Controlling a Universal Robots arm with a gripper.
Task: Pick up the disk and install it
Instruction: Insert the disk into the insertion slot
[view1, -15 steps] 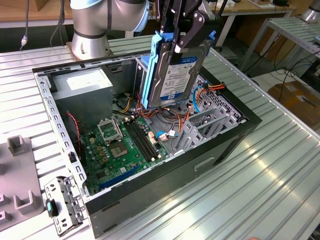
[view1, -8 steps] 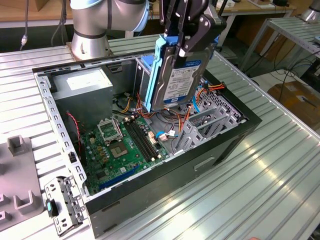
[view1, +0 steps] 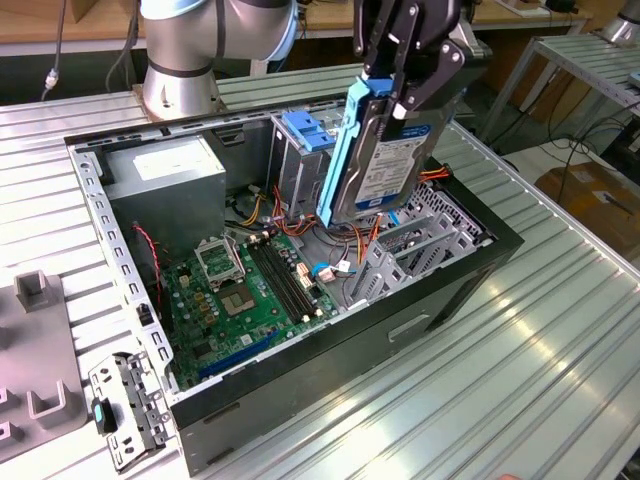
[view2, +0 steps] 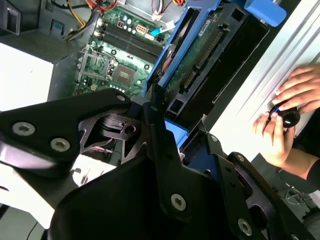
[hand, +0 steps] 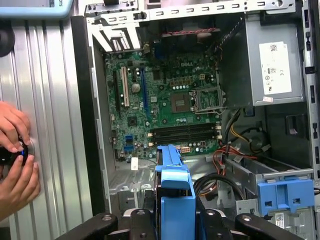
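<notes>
The disk (view1: 388, 160) hangs on edge above the open computer case (view1: 430, 310), its white-and-blue label facing the exterior view's right and a blue side rail (view1: 338, 150) facing the exterior view's left. My gripper (view1: 396, 92) is shut on the disk's upper end. In the second wrist view the disk (view2: 202, 52) shows its green circuit-board side, clamped in my gripper (view2: 182, 137). In the first wrist view the disk's blue rail (hand: 175, 192) sits in my gripper (hand: 175, 222), over the case floor beside the metal drive cage (hand: 260, 172).
Inside the case lie a green motherboard (view1: 255, 290), a grey power-supply box (view1: 165, 175), loose cables (view1: 290, 215) and the blue tab (view1: 305, 130) on the drive cage. A person's hands (hand: 15, 160) rest on the ribbed table beside the case. Grey fixtures (view1: 35, 340) stand at the exterior view's left.
</notes>
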